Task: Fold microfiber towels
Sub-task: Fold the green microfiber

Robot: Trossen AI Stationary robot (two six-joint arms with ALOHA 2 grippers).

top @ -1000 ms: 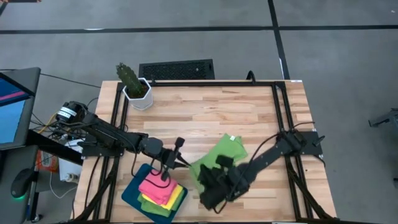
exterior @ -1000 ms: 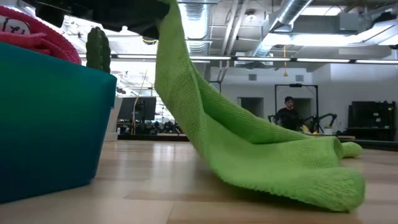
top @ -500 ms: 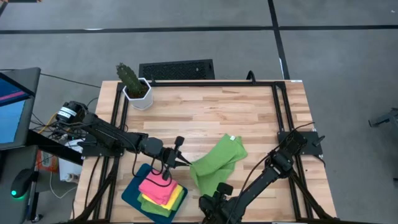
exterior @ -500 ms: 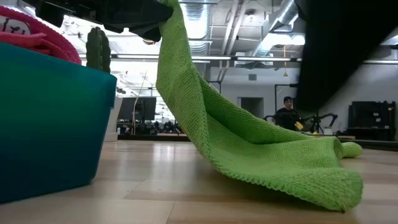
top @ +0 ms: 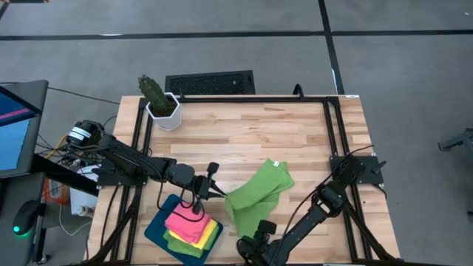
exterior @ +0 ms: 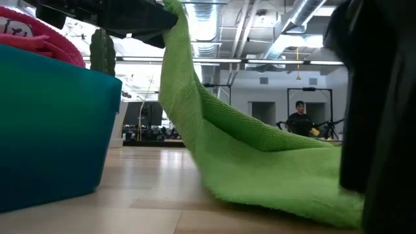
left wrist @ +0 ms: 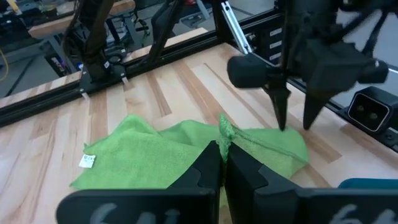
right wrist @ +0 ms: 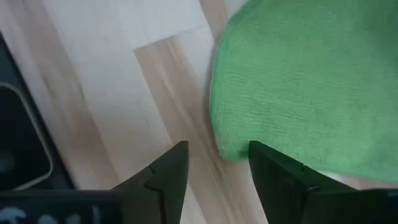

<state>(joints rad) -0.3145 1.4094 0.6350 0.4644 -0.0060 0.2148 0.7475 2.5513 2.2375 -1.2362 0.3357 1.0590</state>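
1. The left end effector (left wrist: 222, 163) is pinching one edge of the lime green towel (top: 256, 193), its fingers clamped together on the fabric and lifting that edge clear of the bench (top: 244, 133), probably so the cloth hangs free for a fold.
2. The rest of the towel is draping away from that end effector and lying rumpled on the pale wooden planks.
3. The right end effector (right wrist: 217, 167) is hovering with its fingers apart and empty, the towel's rounded near edge lying just ahead of its tips, seemingly placed to take a second hold.
4. The cloth is looking soft and looped, with a small white tag at one corner.
5. Beside the left end effector, pink and yellow folded towels (top: 189, 225) are sitting stacked on the teal tray (top: 154, 229).
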